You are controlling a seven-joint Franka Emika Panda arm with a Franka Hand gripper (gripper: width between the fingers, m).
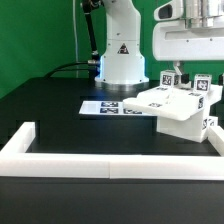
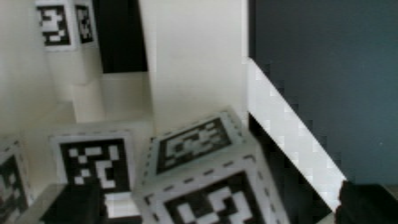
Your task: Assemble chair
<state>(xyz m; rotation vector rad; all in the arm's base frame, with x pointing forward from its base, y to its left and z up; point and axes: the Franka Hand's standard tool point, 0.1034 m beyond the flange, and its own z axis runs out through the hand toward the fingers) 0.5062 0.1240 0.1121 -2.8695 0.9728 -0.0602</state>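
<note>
Exterior view shows the black table, the low white barrier wall along its near edge, and the chair, a cluster of white tagged parts partly joined, lying directly under the gripper. The gripper hangs above it with jaws spread wide, holding nothing. To do this step well, I judge it should come straight down and centre on one upright part before closing, since the tagged posts stand close together. The marker board lies beside the chair, away from the gripper's path; nothing else seems to block the descent.
</note>
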